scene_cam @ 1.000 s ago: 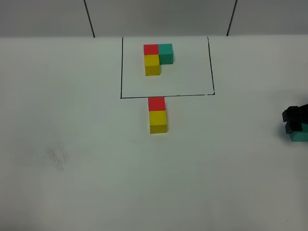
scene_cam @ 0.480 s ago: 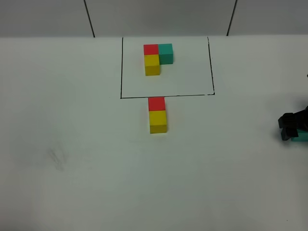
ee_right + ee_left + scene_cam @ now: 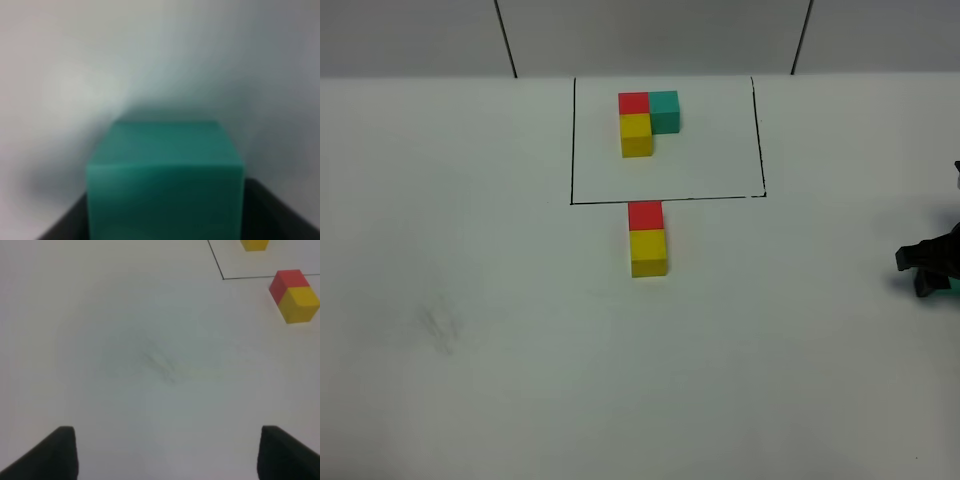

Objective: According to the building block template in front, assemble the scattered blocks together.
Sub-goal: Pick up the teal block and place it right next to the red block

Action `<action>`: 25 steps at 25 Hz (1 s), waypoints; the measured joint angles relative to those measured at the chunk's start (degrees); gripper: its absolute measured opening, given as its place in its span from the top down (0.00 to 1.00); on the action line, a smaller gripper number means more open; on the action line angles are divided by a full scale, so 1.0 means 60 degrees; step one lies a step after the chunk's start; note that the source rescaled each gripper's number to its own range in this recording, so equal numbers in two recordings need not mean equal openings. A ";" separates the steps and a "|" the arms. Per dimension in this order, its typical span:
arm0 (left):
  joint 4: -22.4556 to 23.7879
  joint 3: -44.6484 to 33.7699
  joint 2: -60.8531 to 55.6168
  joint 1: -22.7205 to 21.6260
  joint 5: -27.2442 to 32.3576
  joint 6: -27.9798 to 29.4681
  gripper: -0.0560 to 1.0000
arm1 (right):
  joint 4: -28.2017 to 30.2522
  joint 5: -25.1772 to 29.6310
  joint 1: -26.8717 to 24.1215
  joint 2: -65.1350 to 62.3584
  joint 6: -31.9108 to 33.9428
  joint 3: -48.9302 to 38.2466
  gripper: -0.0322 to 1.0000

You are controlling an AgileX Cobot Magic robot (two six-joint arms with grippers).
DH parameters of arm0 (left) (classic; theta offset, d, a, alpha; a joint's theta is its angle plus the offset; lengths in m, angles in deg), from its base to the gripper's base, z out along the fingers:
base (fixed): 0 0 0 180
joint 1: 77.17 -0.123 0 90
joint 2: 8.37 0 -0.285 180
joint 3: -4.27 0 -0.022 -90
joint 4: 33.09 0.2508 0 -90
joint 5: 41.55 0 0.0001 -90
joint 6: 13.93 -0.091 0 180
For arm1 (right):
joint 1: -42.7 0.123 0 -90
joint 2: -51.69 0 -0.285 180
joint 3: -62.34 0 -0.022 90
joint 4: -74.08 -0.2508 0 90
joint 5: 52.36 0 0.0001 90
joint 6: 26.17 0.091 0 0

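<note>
The building block template (image 3: pixel 646 118) is a red, teal and yellow L inside a thin black frame (image 3: pixel 665 198) at the far middle. Just below the frame a loose red cube (image 3: pixel 645 214) and a loose yellow cube (image 3: pixel 648 250) sit joined in a line; both also show in the left wrist view, red (image 3: pixel 287 282) and yellow (image 3: pixel 300 302). My right gripper (image 3: pixel 932 270) is at the far right edge, shut on the teal cube (image 3: pixel 165 175), which fills its wrist view. My left gripper (image 3: pixel 167 455) is open and empty over bare table, out of the high view.
The white table (image 3: pixel 470 250) has a faint grey smudge (image 3: pixel 440 325) at the left, also in the left wrist view (image 3: pixel 162 362). A grey back wall with two black lines runs behind the table.
My right gripper has closed in over the teal cube and shifted slightly left; the cube is now almost hidden under it in the high view. The red and yellow cubes have not moved.
</note>
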 joint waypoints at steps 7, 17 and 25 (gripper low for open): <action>0.0000 0.0000 0.0000 0.0000 0.0000 0.0000 0.31 | -0.0063 0.0423 0.0020 0.0000 0.0000 0.0382 0.72; 0.0000 0.0000 0.0000 0.0000 0.0000 0.0000 0.31 | 0.2377 0.2521 0.2802 0.0011 -0.2856 0.2566 0.72; -0.0008 0.0000 0.0000 0.0000 0.0000 0.0000 0.31 | 0.2074 0.3733 0.5182 0.1578 -0.7106 0.5408 0.72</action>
